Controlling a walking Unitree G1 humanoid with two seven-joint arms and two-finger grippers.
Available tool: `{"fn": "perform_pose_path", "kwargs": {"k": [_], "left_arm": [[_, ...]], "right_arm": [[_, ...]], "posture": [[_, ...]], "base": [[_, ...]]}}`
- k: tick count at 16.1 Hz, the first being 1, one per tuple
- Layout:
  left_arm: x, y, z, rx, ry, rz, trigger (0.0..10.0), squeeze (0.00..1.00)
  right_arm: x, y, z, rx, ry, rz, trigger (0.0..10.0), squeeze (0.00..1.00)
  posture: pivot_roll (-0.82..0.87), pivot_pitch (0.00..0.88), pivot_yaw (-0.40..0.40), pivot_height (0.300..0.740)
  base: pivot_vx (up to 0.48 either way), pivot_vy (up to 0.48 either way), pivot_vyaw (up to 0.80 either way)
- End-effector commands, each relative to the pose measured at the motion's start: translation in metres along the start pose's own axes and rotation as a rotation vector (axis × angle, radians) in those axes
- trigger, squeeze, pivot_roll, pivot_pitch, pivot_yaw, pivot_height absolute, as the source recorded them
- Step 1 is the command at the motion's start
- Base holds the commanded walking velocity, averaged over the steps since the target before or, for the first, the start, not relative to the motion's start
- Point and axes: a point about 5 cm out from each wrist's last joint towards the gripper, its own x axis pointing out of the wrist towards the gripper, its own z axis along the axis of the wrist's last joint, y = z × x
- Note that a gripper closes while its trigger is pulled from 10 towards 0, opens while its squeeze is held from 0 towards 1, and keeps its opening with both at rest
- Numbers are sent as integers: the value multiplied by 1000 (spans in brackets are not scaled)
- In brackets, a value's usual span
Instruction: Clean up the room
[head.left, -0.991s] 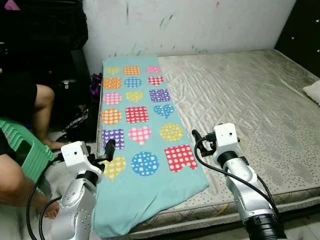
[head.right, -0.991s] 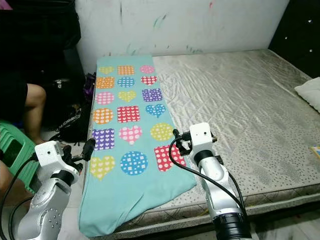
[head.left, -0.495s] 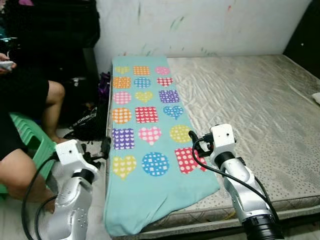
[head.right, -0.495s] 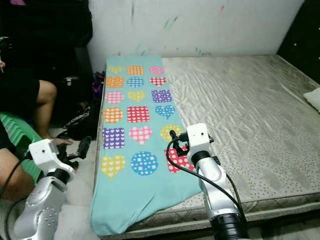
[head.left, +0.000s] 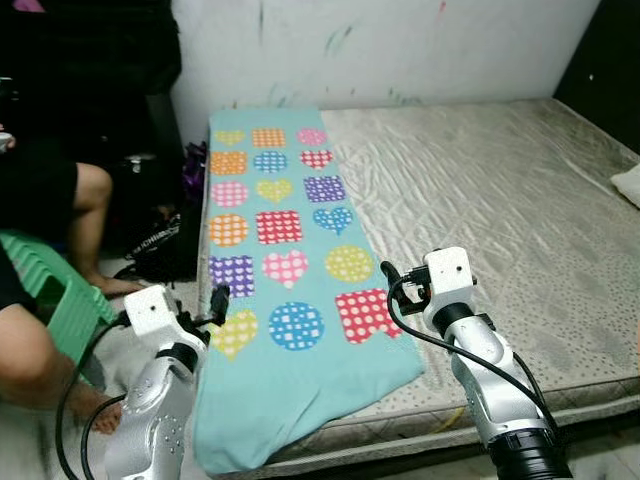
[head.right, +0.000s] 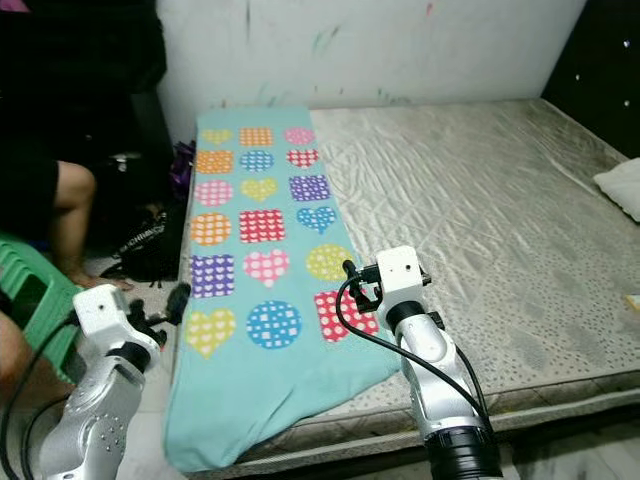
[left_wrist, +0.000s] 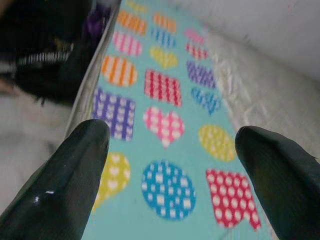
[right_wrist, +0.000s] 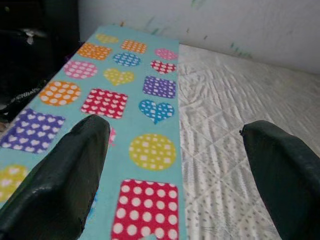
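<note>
Now, blanket (head.left: 283, 260): lying flat along the bed's (head.left: 520, 210) left edge, awaiting folding.
Left claw (left_wrist: 170, 165): hovering wide, empty, lining up.
Right claw (right_wrist: 175, 170): hovering wide, empty, over blanket's near corner.

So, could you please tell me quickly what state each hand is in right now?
Left hand: open, holding nothing, above the near end of the turquoise patterned blanket.
Right hand: open, holding nothing, above that blanket's right edge.
</note>
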Motion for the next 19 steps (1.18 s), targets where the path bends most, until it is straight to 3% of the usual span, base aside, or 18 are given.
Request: {"fn": "perform_pose_path", "kwargs": {"k": [1, 5, 8, 15, 19], "left_arm": [[2, 3, -2, 31, 37, 18, 10000, 0], [6, 6, -2, 57, 55, 21, 10000, 0], [6, 8, 0, 58, 58, 31, 10000, 0], [9, 7, 5, 80, 19, 39, 10000, 0], [9, 7, 5, 80, 19, 39, 10000, 0]], "right_arm": [[0, -1, 4, -15, -2, -4, 10000, 0], [0, -5, 3, -9, 19, -8, 10000, 0], [-1, 1, 1, -3, 26, 13, 10000, 0], [-4, 1, 1, 14, 18, 40, 10000, 0], [-4, 1, 1, 14, 18, 40, 10000, 0]], "posture": [[-159, 0, -12, 740], [-160, 0, -6, 740], [-157, 1, -5, 740], [-169, 8, -5, 656], [-169, 8, -5, 656]], "base": [[0, 0, 0], [0, 0, 0], [0, 0, 0], [0, 0, 0], [0, 0, 0]]}}
